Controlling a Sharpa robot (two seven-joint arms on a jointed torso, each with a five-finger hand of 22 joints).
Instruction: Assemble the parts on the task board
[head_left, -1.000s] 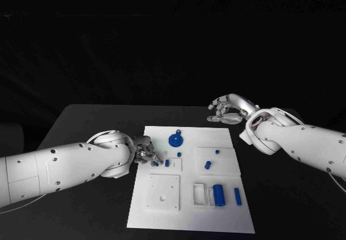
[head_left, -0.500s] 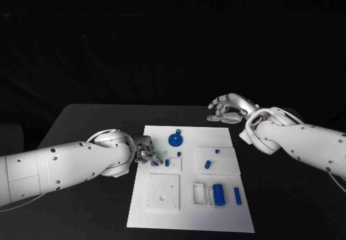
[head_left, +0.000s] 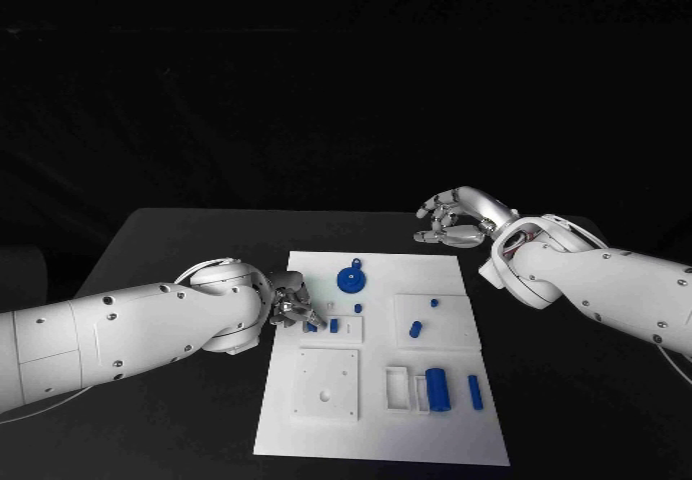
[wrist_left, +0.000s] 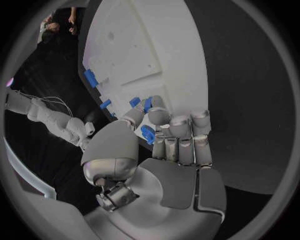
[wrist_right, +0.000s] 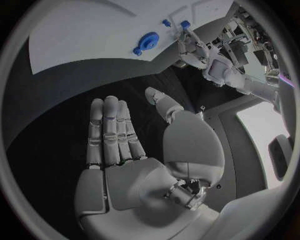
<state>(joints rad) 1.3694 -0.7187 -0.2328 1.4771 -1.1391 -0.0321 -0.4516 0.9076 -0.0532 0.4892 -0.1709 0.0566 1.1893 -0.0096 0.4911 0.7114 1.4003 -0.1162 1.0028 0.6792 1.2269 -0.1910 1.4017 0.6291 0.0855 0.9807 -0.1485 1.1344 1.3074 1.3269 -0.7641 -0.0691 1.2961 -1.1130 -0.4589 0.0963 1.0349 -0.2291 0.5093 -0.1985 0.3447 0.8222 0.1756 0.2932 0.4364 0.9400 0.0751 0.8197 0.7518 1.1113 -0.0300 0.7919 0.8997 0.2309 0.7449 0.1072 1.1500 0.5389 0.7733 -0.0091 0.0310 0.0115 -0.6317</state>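
Note:
The white task board (head_left: 378, 420) lies in the middle of the black table. My left hand (head_left: 293, 304) is at the board's left edge, its fingertips above a raised white block (head_left: 335, 327). It pinches a small blue part (wrist_left: 148, 134) between thumb and fingers, right beside a short blue peg (head_left: 335, 325) standing in that block. My right hand (head_left: 459, 220) hovers over the table beyond the board's far right corner. Its fingers (wrist_right: 111, 131) are apart and hold nothing. A blue wheel (head_left: 351, 279) stands at the far middle of the board.
On the board's right half are a small blue peg (head_left: 434, 301) and a tilted blue piece (head_left: 414, 329). Near its front a thick blue cylinder (head_left: 437, 389) and a slim blue bar (head_left: 475, 392) lie beside white frames (head_left: 397, 388). A square white plate (head_left: 327, 385) lies at front left.

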